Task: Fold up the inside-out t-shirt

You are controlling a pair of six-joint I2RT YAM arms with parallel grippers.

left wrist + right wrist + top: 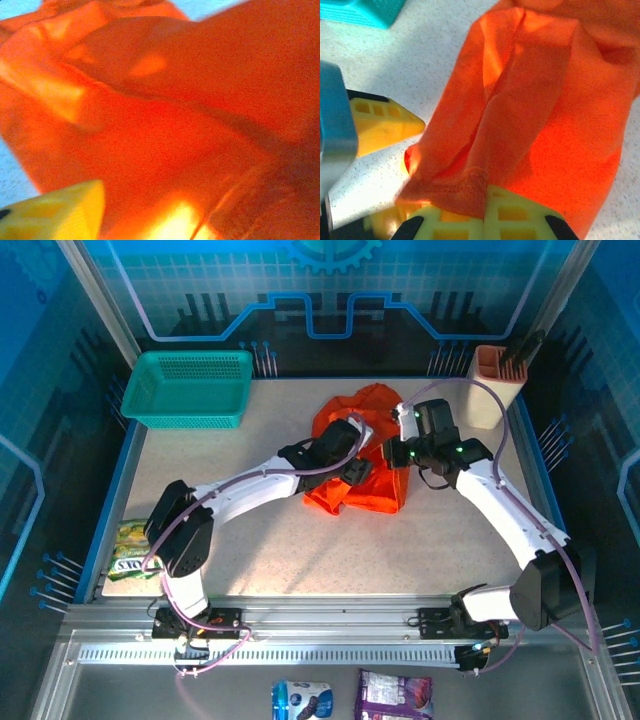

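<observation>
We saw the orange-red t-shirt (375, 490) lying in a crumpled heap on the speckled table (300, 550), a little right of the middle and toward the upper part of the overhead frame. Both arms reached in to it from the lower corners and met over the heap. The left gripper (357, 437) lay on the cloth's left side and the right gripper (393, 435) just beside it on the right.

In the right wrist view, the right gripper (485, 200) sat at the bottom edge with its two yellow fingers (515, 215) pressed together. A thick hemmed edge of the shirt (545, 125) was pinched there, and its pleats fanned away toward the top of the frame.

In the left wrist view the shirt (190, 125) lay very close and blurred. One yellow finger (55, 215) showed at the lower left against the cloth. That gripper was open.

A teal mesh basket (190, 390) stood in the upper left of the table, well apart from the shirt. A tan holder (490, 390) stood in the upper right corner.
</observation>
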